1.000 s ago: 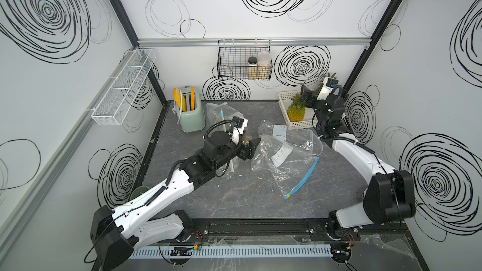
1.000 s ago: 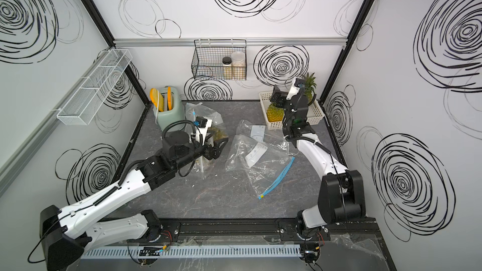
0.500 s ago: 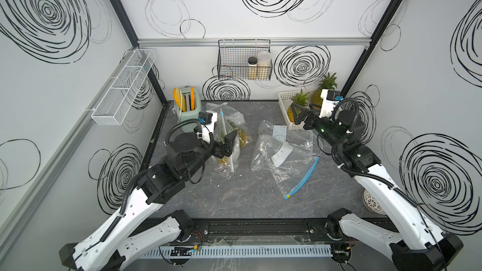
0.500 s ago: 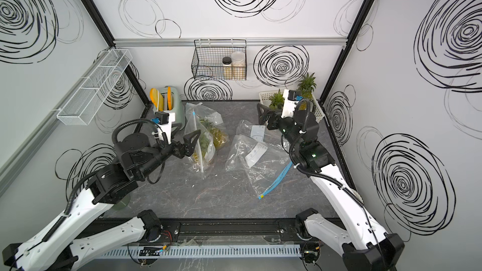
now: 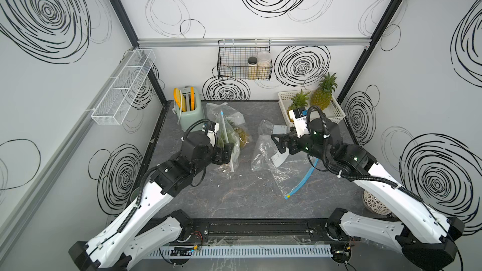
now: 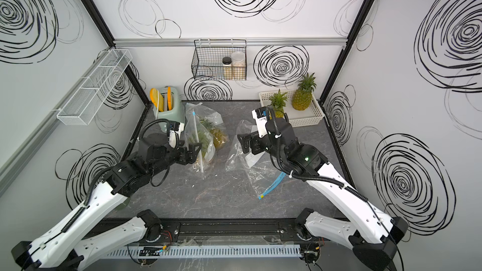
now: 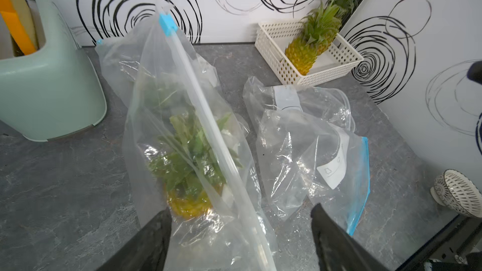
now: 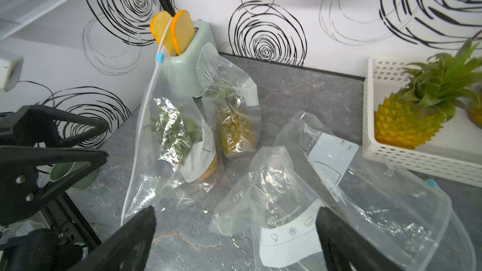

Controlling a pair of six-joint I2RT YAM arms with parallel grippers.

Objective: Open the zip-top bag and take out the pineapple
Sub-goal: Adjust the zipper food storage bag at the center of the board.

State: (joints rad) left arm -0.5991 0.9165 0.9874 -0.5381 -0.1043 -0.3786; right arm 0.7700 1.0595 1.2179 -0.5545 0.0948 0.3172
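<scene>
Looks like the approach step: bag (image 5: 226,136) at eleven o'clock on the table (image 5: 234,191), seemingly zipped, pineapple (image 7: 187,205) inside. Left gripper (image 7: 240,209) gaping short of the zip rail (image 7: 208,116), gripping nothing; right gripper (image 8: 236,209) gaping, empty. Next: pin the bag, pinch the slider (image 7: 166,23), pull. Basket (image 5: 336,117) at one o'clock, two pineapples (image 5: 322,97) in it.
</scene>
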